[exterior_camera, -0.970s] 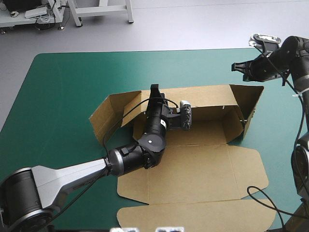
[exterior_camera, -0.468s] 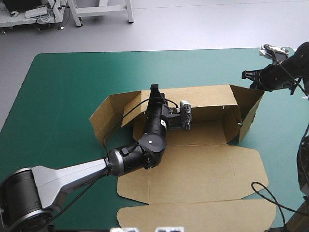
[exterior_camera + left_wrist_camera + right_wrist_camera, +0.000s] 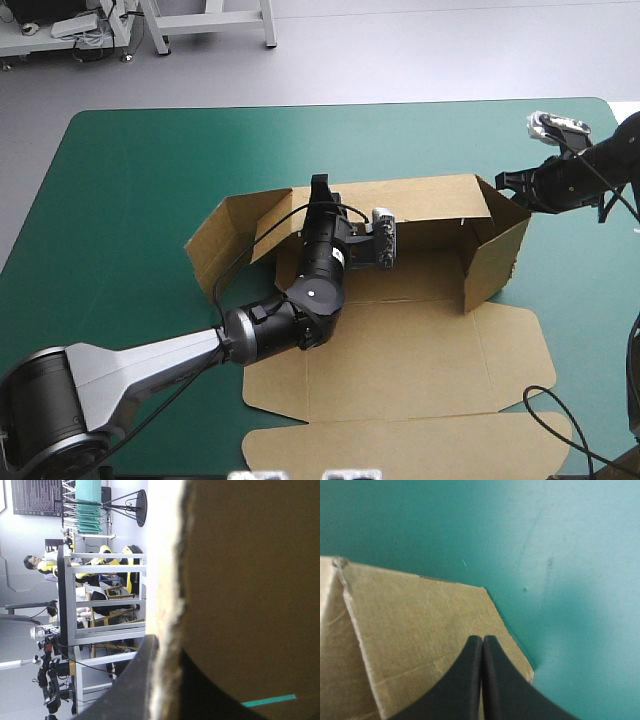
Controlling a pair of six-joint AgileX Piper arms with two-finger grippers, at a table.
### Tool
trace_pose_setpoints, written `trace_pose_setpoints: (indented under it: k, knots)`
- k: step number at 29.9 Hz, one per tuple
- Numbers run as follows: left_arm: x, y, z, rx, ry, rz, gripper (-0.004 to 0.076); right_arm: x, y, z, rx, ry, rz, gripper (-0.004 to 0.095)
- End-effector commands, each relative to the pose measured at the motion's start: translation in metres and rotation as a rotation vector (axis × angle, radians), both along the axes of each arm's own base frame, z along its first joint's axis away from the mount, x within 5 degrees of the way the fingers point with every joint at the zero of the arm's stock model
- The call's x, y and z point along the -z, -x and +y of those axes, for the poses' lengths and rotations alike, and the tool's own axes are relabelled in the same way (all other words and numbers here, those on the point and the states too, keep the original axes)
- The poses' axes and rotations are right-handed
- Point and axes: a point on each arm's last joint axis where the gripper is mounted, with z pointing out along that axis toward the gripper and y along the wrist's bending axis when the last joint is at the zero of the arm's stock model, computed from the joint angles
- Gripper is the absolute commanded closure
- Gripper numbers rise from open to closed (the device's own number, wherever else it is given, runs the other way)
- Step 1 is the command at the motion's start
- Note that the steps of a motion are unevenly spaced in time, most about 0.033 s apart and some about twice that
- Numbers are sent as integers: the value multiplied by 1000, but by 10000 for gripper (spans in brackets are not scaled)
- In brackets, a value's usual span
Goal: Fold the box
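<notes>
The brown box [image 3: 400, 350] lies in the middle of the table, its long back wall raised and its lid panel flat toward the near edge. My left gripper [image 3: 320, 190] sits on the back wall's top edge. In the left wrist view the board's edge [image 3: 165, 580] runs between the black fingers [image 3: 132, 685], so this gripper [image 3: 167, 652] is shut on the box. My right gripper [image 3: 508, 182] is shut, with its tip against the outside of the right end flap [image 3: 495, 255]. That flap stands angled inward. In the right wrist view the shut tip [image 3: 482, 639] rests over the flap [image 3: 415, 615].
The left end flap [image 3: 215, 245] stands splayed outward. Bare teal-green cover [image 3: 130, 180] stretches to the left of the box and beyond it. The table's right edge lies close behind my right gripper. The lid's front flap [image 3: 400, 445] reaches almost to the near edge.
My right gripper has come down and inward against the right end flap. The flap has swung from splayed outward to angled across the box's end. The left arm has not moved.
</notes>
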Motion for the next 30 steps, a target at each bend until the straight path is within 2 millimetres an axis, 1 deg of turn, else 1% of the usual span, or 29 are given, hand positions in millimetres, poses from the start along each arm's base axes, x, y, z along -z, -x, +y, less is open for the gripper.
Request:
trace_pose_setpoints:
  k: [1,6,9,13,18,21,25,28,30]
  knots:
    - [-21,3,9,-40,56,-36,733,-18,17,8,-57,-35,-74,926]
    - [-21,3,9,-40,56,-35,733,-12,26,17,-94,-108,-171,926]
    - [-21,3,9,-40,56,-35,733,0,34,20,-97,-113,-209,926]
    - [-21,4,8,-38,57,-34,733,17,50,23,-87,-107,-281,926]
    - [-21,3,9,-40,58,-34,733,31,68,27,-83,-89,-424,926]
    - [-21,3,9,-40,59,-34,733,38,76,29,-118,-57,-507,926]
    - [-21,3,9,-40,59,-34,733,41,84,31,-202,1,-543,926]
    - [-21,3,9,-40,59,-34,733,39,87,30,-214,37,-553,892]
    - [-21,3,9,-40,59,-34,733,38,90,30,-242,72,-551,808]
